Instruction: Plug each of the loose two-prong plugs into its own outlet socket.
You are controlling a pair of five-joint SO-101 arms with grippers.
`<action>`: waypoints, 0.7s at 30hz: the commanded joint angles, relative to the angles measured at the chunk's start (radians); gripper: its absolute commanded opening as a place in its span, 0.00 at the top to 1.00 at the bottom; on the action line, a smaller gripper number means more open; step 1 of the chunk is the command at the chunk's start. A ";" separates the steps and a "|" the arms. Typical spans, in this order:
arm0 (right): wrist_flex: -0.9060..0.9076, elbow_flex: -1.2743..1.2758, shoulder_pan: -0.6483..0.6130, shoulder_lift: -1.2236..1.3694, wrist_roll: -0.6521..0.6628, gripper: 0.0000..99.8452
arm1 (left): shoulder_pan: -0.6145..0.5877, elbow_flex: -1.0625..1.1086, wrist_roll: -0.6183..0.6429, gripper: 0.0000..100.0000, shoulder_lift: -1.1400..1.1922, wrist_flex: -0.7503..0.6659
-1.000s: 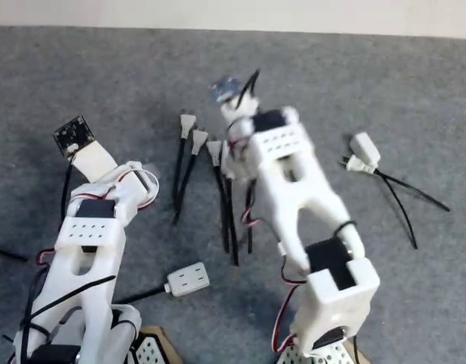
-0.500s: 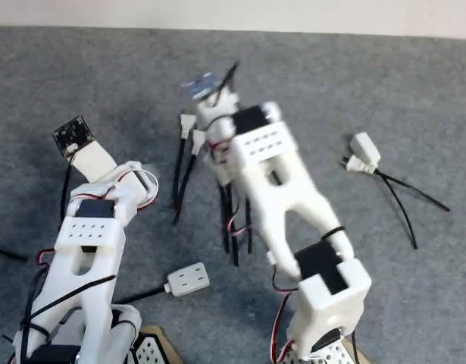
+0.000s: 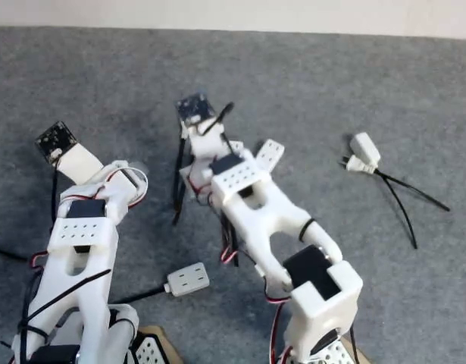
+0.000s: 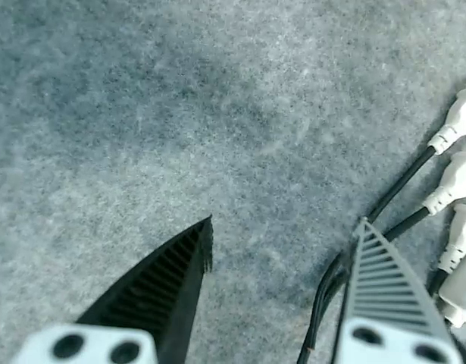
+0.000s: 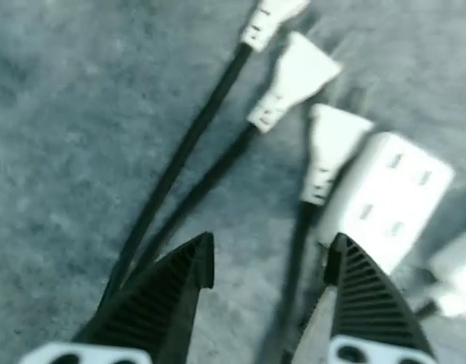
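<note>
Three white two-prong plugs on black cords lie side by side on the grey carpet: one plug, a second plug and a third plug. The third rests against a white outlet block, also seen as the outlet block in the high view. My right gripper hangs open just above the cords with nothing in it. My left gripper is open over bare carpet, and the same plugs lie off to one side of it.
A second white outlet block lies near the arm bases. Far right, another outlet has a plug at it, and thin black cords trail away from them. Black cords run between the two arms.
The right arm has swung left and now reaches over the row of plugs, and the outlet block now shows beside it. The left arm's wrist has shifted slightly left.
</note>
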 commanded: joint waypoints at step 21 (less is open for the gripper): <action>-0.042 0.131 0.041 -0.007 0.089 0.76 | -0.008 -0.008 0.011 0.71 -0.010 -0.009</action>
